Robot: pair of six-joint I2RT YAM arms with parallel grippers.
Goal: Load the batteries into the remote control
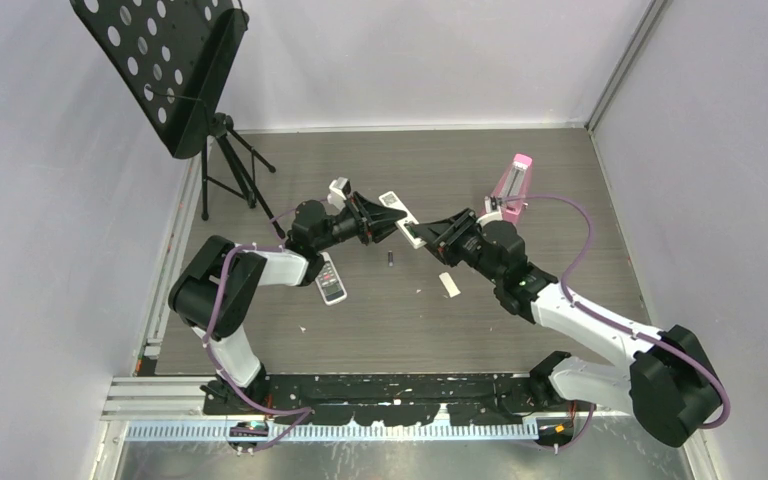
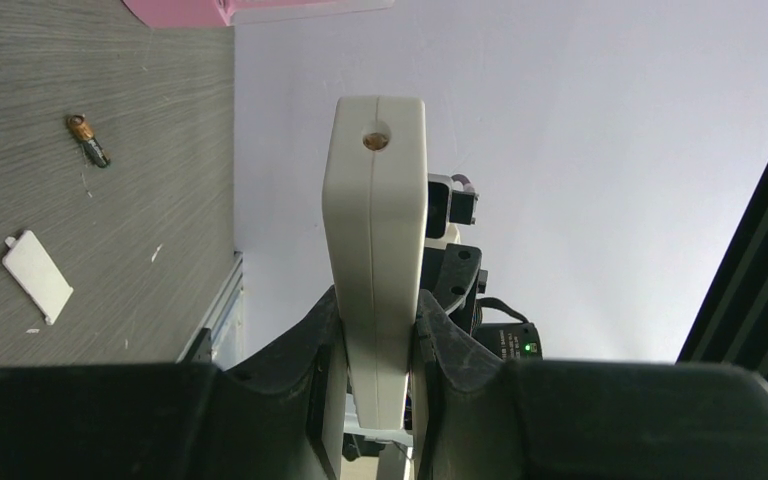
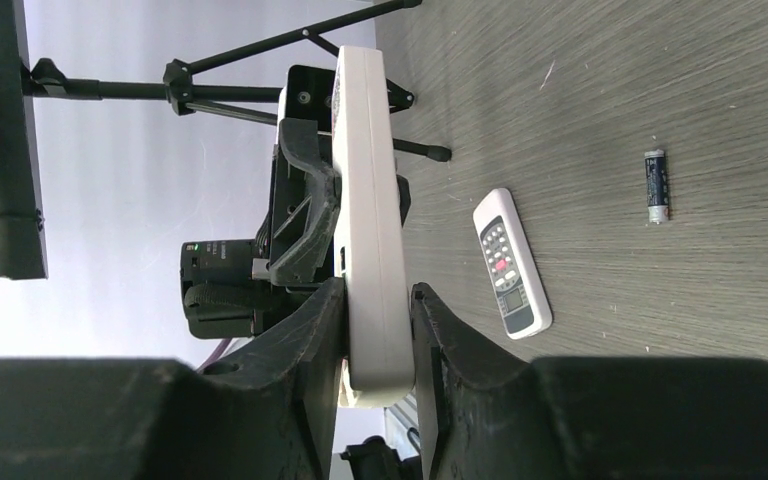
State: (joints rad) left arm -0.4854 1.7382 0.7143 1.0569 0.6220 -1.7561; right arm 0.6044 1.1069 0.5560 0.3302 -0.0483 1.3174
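The white remote control (image 1: 403, 220) hangs above the table between both arms, turned on edge. My left gripper (image 1: 378, 215) is shut on one end of it; in the left wrist view its narrow side (image 2: 375, 220) rises from between the fingers (image 2: 325, 330). My right gripper (image 1: 432, 236) is part open around the other end, and the right wrist view shows the remote control (image 3: 370, 220) between both pads. One dark battery (image 1: 391, 260) lies on the table below it, also seen as a battery (image 2: 88, 140) from the left wrist and a battery (image 3: 656, 185) from the right wrist.
A longer slim remote (image 1: 332, 283) lies by the left arm. A small white cover (image 1: 448, 284) rests on the table near the right arm. A pink object (image 1: 513, 185) stands behind the right gripper. A black music stand (image 1: 175, 70) fills the far left corner.
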